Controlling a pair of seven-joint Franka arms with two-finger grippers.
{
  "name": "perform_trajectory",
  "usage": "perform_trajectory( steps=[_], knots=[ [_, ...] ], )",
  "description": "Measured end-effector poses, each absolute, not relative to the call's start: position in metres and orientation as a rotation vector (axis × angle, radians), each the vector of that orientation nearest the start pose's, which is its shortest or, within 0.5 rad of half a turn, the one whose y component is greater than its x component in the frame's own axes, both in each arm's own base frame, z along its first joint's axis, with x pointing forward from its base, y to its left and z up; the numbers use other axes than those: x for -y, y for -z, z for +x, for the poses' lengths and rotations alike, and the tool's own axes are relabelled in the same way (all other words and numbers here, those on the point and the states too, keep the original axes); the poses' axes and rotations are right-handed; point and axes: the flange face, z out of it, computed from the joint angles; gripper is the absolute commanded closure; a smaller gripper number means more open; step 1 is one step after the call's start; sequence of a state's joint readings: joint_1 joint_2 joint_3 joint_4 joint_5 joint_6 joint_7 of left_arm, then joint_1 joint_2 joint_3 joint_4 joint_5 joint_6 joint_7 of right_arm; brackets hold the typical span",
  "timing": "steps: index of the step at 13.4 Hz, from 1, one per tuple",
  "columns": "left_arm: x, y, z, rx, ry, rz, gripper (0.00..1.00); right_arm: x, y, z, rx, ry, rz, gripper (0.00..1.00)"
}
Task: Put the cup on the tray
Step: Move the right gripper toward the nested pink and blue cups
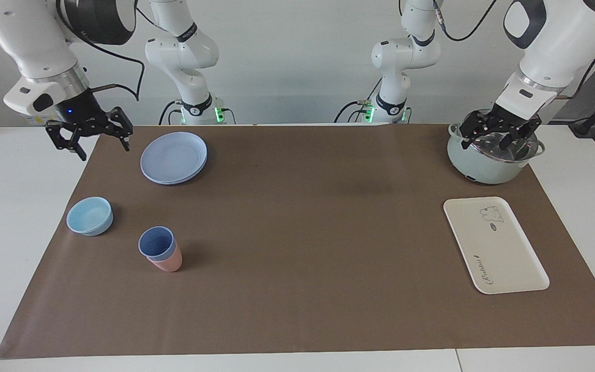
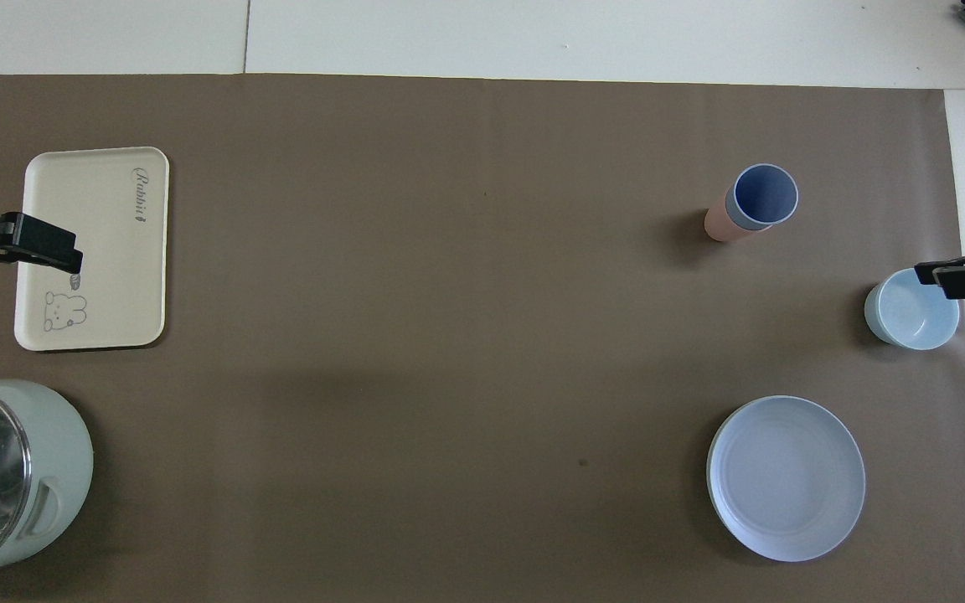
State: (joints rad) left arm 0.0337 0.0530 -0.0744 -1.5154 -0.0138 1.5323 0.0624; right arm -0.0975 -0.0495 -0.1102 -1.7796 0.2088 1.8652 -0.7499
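Periwinkle plastic marked the cup [image 1: 157,244], which we found nested upright inside a pink cup [image 1: 167,264] on the brown mat [image 1: 297,232], toward the right arm's end of the table. Our right gripper [image 1: 89,135] hung in the air over the mat's edge at that same end, its fingers spread and holding nothing. The cup stood well apart from this gripper, farther from the robots than the spot beneath it. A light-blue bowl [image 1: 90,216] sat almost at that spot, slightly nearer the robots, and a round blue plate [image 1: 174,157] lay on the mat just beside the spot under the gripper, toward the table's middle.

Our left gripper [image 1: 499,130] hovered over the cream tray at the left arm's end, fingers likewise apart and empty, waiting. The tray [image 1: 495,244] lay flat on the mat near a pale green pot, farther from the robots than it, with its bear drawing at the end nearer the pot. Nothing rested on the tray, and the cup stood well apart from it, at the table's right-arm end.
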Motion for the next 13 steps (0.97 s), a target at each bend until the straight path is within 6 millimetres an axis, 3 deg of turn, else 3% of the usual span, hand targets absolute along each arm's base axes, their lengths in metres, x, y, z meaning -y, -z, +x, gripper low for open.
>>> perform_trajectory(
  steps=[3, 7, 11, 13],
  knots=[
    [0.023, -0.618, 0.566, -0.163, -0.057, -3.155, 0.00, 0.126, -0.548, 0.564, 0.870, 0.440, -2.741, 0.00],
    [0.023, -0.618, 0.566, -0.163, -0.057, -3.155, 0.00, 0.155, -0.481, 0.588, 1.004, 0.586, -2.529, 0.00],
    [0.023, -0.618, 0.566, -0.163, -0.057, -3.155, 0.00, 0.162, -0.422, 0.606, 1.083, 0.739, -2.355, 0.00],
    [0.023, -0.618, 0.566, -0.163, -0.057, -3.155, 0.00, 0.164, -0.404, 0.609, 1.082, 0.769, -2.316, 0.00]
  ],
)
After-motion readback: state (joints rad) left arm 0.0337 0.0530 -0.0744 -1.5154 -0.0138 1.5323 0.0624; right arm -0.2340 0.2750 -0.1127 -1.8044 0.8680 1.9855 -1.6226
